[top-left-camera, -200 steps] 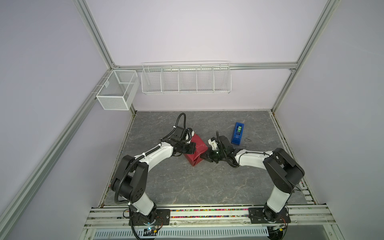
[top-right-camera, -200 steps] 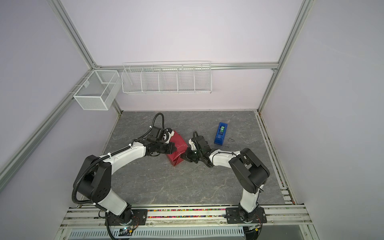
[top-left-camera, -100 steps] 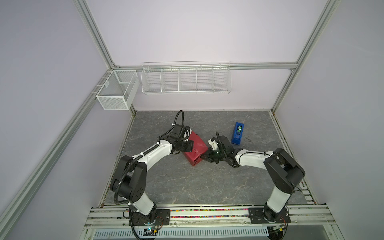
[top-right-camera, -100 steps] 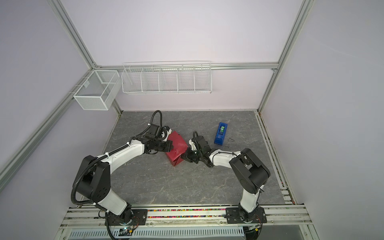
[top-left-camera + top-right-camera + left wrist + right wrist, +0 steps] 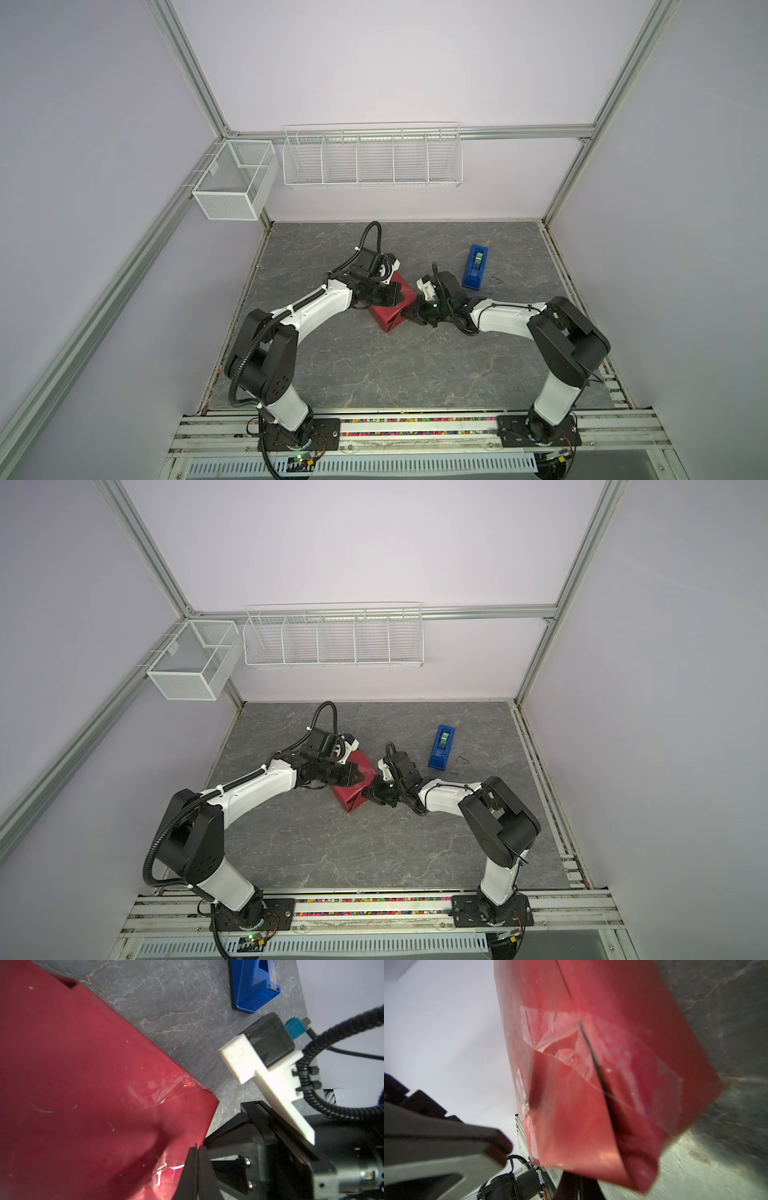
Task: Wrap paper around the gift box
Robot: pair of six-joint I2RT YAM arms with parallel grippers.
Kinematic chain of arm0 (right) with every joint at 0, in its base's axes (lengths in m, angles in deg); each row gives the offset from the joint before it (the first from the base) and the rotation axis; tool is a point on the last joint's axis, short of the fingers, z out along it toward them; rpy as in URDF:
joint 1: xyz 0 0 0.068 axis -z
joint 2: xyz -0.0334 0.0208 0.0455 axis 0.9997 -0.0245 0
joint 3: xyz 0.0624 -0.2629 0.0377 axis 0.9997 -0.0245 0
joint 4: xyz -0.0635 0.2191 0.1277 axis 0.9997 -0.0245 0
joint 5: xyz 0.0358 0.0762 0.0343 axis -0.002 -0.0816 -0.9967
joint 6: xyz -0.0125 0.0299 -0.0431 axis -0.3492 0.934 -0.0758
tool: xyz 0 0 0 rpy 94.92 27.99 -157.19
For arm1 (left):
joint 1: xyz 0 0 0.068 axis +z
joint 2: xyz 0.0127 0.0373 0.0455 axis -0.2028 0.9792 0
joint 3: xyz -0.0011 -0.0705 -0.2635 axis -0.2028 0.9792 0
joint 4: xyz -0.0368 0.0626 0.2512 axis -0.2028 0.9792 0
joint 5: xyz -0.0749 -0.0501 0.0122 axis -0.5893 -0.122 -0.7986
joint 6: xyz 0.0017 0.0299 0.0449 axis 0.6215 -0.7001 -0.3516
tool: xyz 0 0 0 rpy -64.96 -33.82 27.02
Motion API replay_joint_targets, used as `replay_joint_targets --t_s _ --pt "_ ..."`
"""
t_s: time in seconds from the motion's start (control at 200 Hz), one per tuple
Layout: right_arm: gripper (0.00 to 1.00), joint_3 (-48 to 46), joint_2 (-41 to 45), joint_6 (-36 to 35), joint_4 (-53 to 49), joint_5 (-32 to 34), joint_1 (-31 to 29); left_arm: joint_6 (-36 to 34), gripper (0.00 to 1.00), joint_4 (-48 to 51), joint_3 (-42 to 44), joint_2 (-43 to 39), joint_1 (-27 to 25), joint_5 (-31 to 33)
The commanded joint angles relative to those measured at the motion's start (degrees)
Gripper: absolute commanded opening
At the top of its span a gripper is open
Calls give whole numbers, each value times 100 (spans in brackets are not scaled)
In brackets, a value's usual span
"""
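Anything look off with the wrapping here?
Yes. The clear tape on the paper is wrinkled and bunched, and the seam running through it gapes open instead of lying flat.

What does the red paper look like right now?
The paper is dark red and a little shiny, folded into a box shape with creased seams and folded flaps. Crinkly clear tape holds its folds. It sits on the gray table. The left gripper seems to press its top, the right gripper its side; both are shut.
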Motion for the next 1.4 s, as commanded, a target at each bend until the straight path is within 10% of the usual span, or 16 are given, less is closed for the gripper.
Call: replay_joint_targets --t_s 0.0,0.905,1.15,1.395 --pt "7 35 189 78 112 -89 2 116 0 -43 171 146 1 -134" --pt "12 -26 608 -226 -676 15 79 115 0 210 257 -271 107 342" --pt "33 151 1302 -1289 -2194 403 505 306 41 370 503 -1152 642 999" --pt "75 1168 674 -2534 -2726 -180 802 772 72 172 1083 -1479 925 1387"
